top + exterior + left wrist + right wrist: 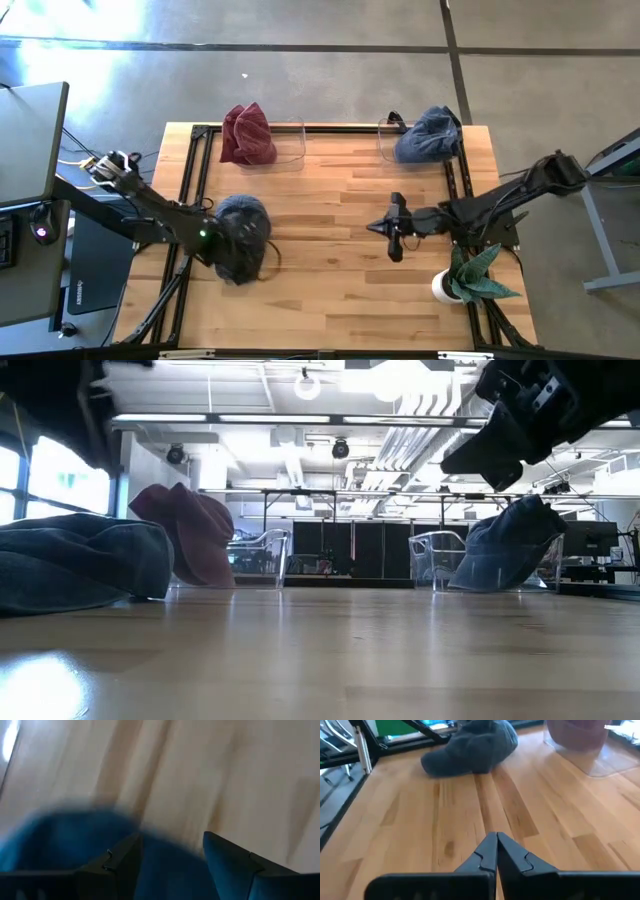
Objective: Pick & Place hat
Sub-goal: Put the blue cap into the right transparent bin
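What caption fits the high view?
Left end effector over dark hat; right end effector shut mid-table.

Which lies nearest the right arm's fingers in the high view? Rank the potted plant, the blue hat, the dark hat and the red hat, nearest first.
1. Blue hat, far right, on its clear stand.
2. Potted plant, at the table's near right edge.
3. Dark hat, across the table under the left gripper.
4. Red hat, far left corner.

You've got a dark blue-grey hat (241,232) at nine o'clock, a maroon hat (247,135) at eleven, a denim-blue hat (425,137) at one, on pale striped wood (330,260)
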Tool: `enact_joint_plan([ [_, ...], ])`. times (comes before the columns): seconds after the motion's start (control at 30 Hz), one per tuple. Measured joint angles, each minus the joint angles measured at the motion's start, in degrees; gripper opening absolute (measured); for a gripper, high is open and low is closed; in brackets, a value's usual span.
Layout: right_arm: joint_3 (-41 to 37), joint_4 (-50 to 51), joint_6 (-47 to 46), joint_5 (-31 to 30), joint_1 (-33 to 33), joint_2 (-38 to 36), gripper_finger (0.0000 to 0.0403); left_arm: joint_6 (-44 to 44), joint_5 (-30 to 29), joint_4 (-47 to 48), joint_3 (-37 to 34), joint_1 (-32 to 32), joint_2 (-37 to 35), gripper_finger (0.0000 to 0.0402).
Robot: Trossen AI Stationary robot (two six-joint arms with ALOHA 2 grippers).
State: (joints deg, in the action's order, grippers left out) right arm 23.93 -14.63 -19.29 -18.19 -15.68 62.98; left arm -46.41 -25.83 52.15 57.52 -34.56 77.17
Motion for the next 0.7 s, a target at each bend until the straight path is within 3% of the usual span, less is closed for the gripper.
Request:
enact_joint_plan([
  [0.1,-1.45,-2.78,0.75,-0.78,-0.81,-0.28,0.0,-13.11,2.1,13.75,-0.02,0.09,-3.79,0.0204],
  [0.23,-1.49,-3.53,1.36,-0.43,-0.46,-0.48,0.0,-19.29,-1.85,25.82,-0.07,0.46,-4.77,0.0205],
  [0.37,-1.49,-3.63,1.89,-0.42,-0.44,-0.46,0.0,-16.64,-4.65,32.95,-0.07,2.01,-5.85,0.0205],
  [0.53,-1.49,-3.66,2.8,0.82,-0.44,-0.48,0.0,-7.98,-5.32,31.57,-2.07,9.25,-9.73,0.0211],
  [0.7,-1.49,-3.7,2.82,2.71,-0.44,-0.48,0.0,7.25,2.01,24.1,-8.25,19.61,-14.13,0.0252],
])
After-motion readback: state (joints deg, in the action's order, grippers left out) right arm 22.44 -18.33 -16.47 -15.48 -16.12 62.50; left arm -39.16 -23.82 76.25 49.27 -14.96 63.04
